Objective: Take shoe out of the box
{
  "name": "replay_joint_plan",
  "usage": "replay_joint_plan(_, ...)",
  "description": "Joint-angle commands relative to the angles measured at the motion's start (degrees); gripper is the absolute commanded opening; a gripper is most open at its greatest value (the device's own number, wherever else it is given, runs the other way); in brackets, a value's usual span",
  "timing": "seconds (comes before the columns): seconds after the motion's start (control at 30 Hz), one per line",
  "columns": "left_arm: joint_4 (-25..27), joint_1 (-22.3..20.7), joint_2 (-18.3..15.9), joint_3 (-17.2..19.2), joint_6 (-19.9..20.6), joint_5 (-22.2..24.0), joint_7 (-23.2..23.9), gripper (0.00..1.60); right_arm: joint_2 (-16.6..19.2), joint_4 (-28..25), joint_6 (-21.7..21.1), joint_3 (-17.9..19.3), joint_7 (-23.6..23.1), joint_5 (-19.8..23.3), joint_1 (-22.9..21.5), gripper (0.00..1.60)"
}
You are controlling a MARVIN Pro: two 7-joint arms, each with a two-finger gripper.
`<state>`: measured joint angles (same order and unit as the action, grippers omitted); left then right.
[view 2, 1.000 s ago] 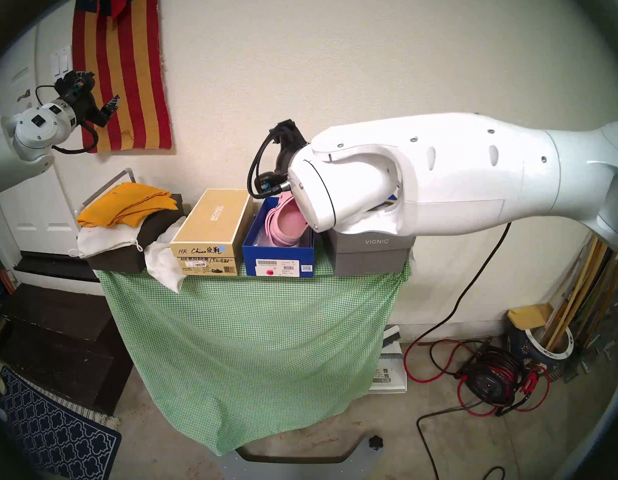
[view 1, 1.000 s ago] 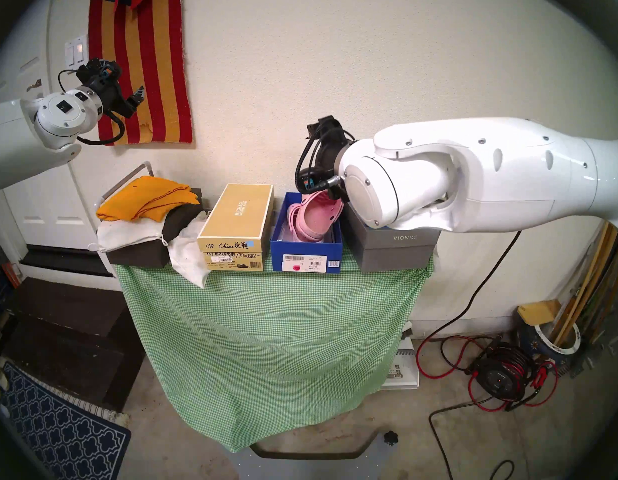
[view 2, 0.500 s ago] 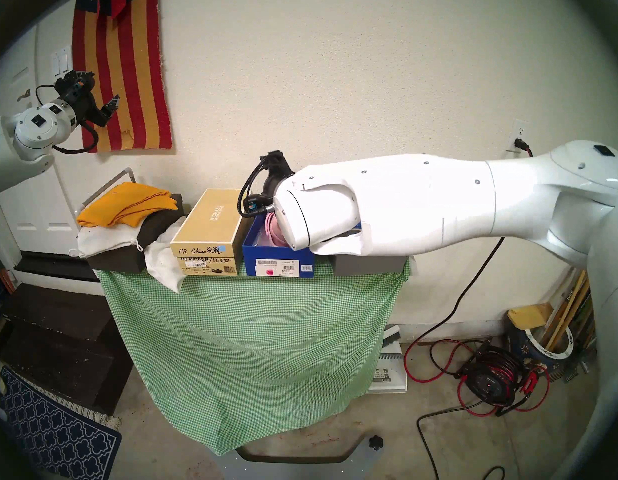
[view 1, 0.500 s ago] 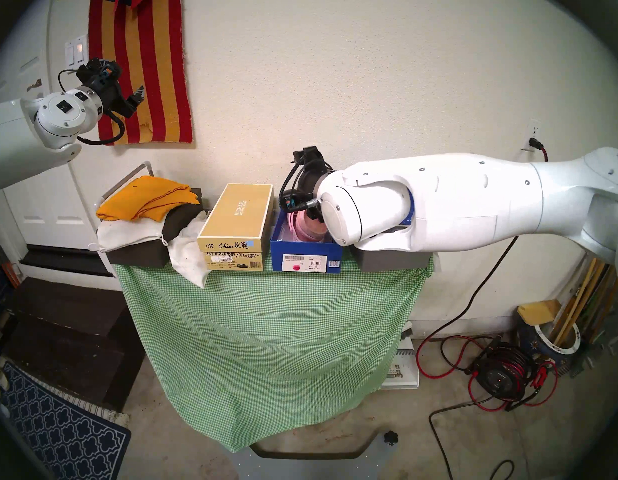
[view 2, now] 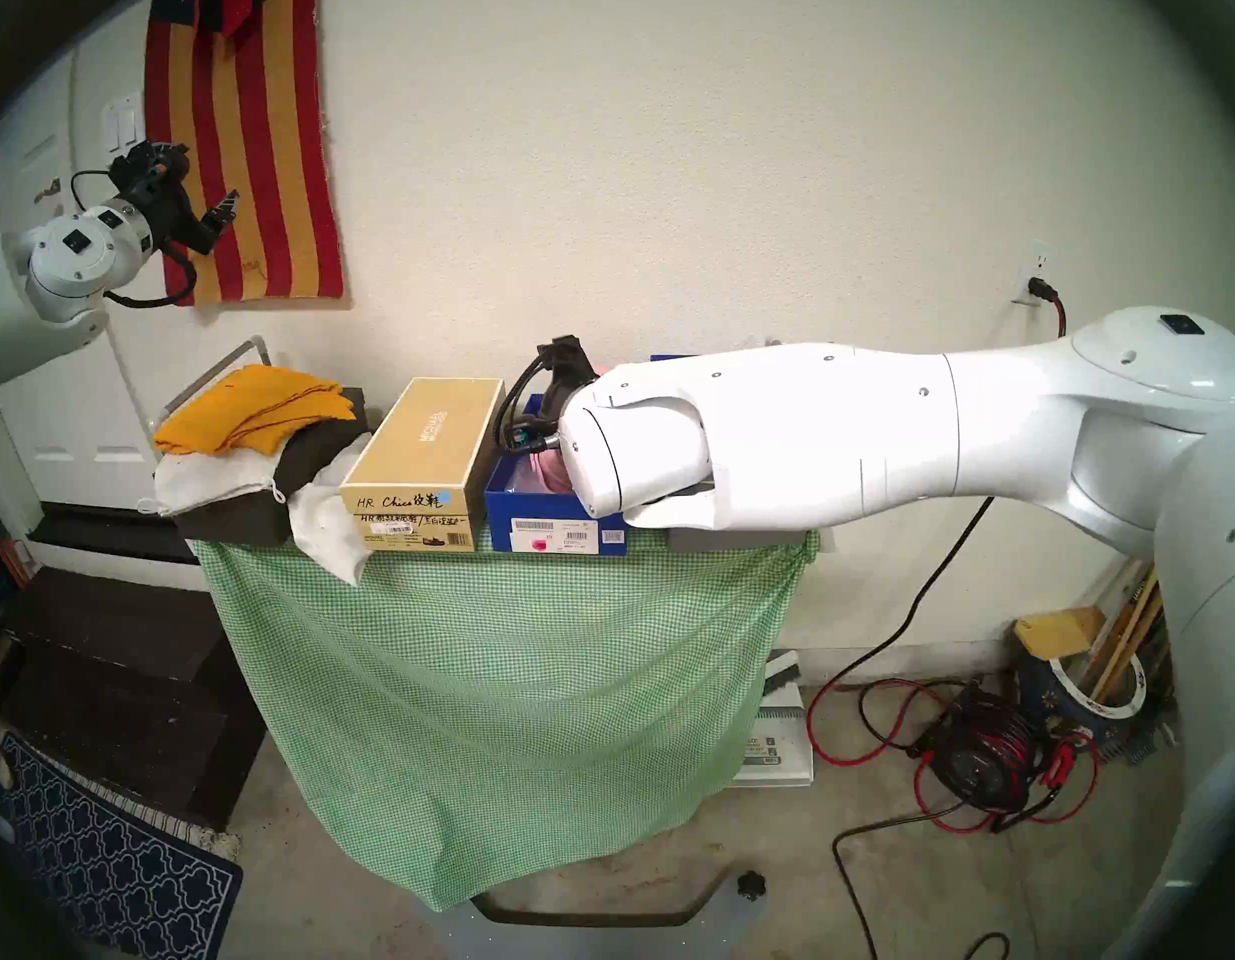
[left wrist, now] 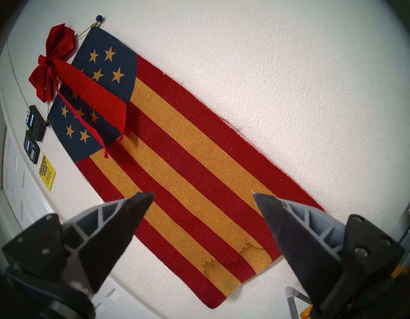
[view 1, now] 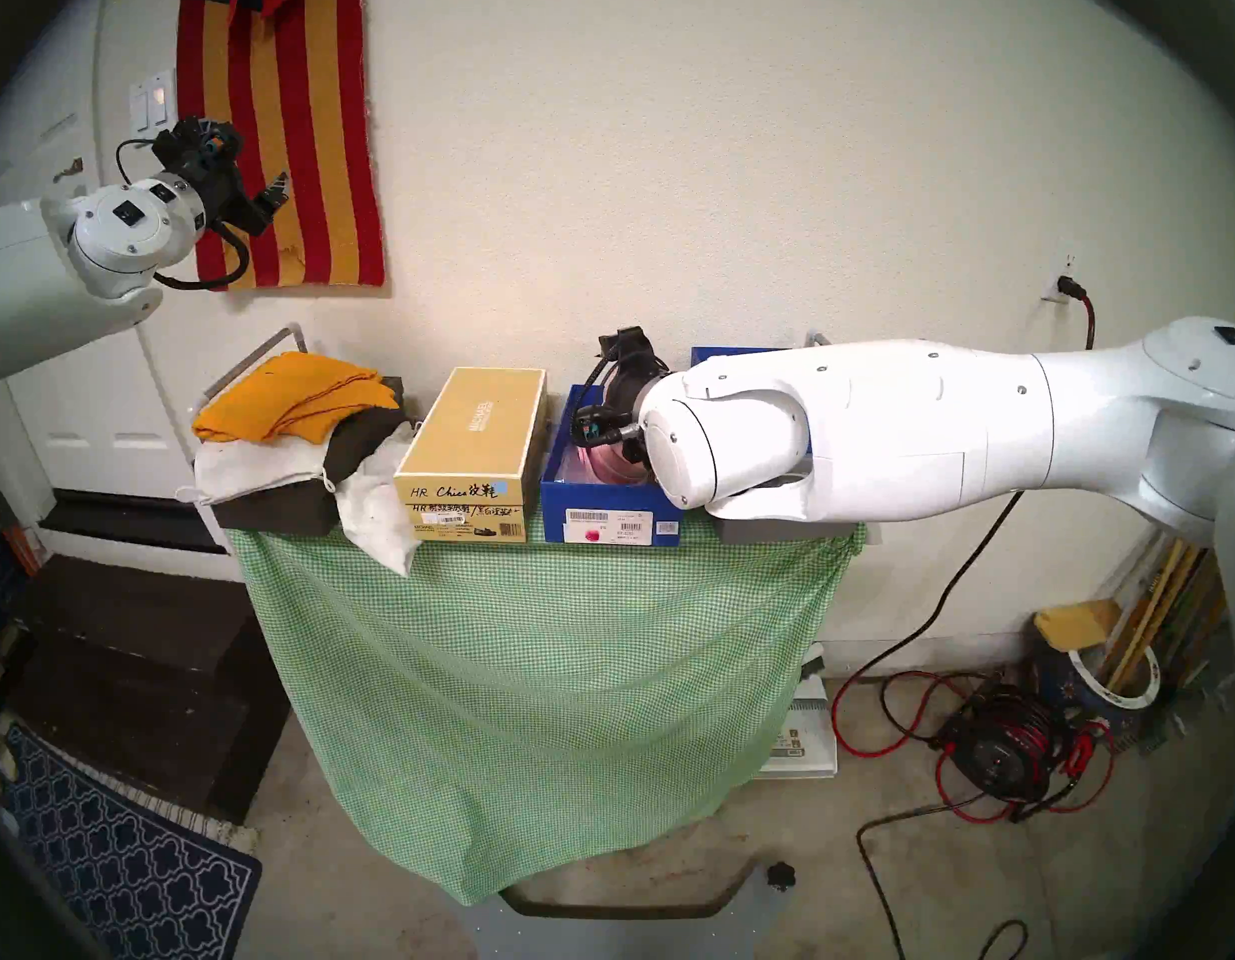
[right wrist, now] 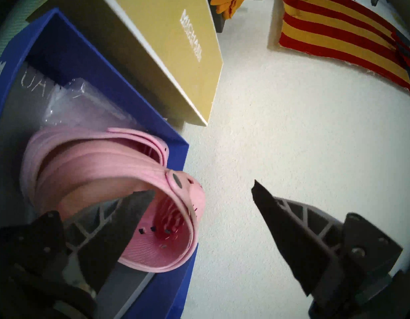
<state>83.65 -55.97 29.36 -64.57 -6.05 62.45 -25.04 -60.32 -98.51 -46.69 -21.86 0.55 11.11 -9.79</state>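
A pink clog-style shoe (right wrist: 103, 171) lies in the open royal-blue box (view 1: 611, 515) on the table, partly hidden by my right wrist in the head views (view 1: 618, 463). My right gripper (right wrist: 203, 192) is open and low over the far end of the box (right wrist: 121, 90). One finger (right wrist: 121, 221) sits in front of the shoe's opening. The other finger (right wrist: 291, 231) is outside the box's end wall, against the white wall. Nothing is gripped. My left gripper (left wrist: 204, 196) is open and empty, held high at the left in front of a striped wall flag (view 1: 272, 193).
A gold "Michael" box (view 1: 473, 453) stands directly left of the blue box. A grey box (view 1: 767, 530) lies under my right forearm, with a blue lid (view 1: 722, 354) behind it. Folded cloths (view 1: 296, 397) sit at the table's left. The wall is close behind.
My right arm has come down, bringing the gripper lower into the far end of the blue box and hiding more of the shoe. The left arm has not moved.
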Motion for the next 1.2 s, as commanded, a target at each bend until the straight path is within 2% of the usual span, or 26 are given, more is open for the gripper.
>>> replay_joint_plan(0.0,0.0,0.0,0.0,0.01,0.01,0.0,0.01,1.6,-0.66,2.08,1.31,-1.81,-1.5,-2.66,-3.46,1.6)
replay_joint_plan(0.2,0.0,0.0,0.0,0.01,0.01,0.0,0.01,1.6,-3.58,5.81,3.31,-1.18,-2.5,-2.84,-3.07,1.6)
replay_joint_plan(0.5,0.0,0.01,0.0,0.01,0.01,-0.01,0.01,1.6,-5.85,10.2,5.46,-0.06,-4.19,-0.9,-0.03,1.6)
replay_joint_plan(0.87,0.0,0.01,-0.01,0.02,0.01,-0.01,0.01,1.6,-4.35,9.09,3.54,0.71,-2.71,0.14,2.19,1.6)
replay_joint_plan(1.17,0.0,0.0,0.0,0.01,0.01,0.0,0.01,1.6,-2.24,12.11,6.63,-0.76,-2.52,-0.93,1.49,1.6)
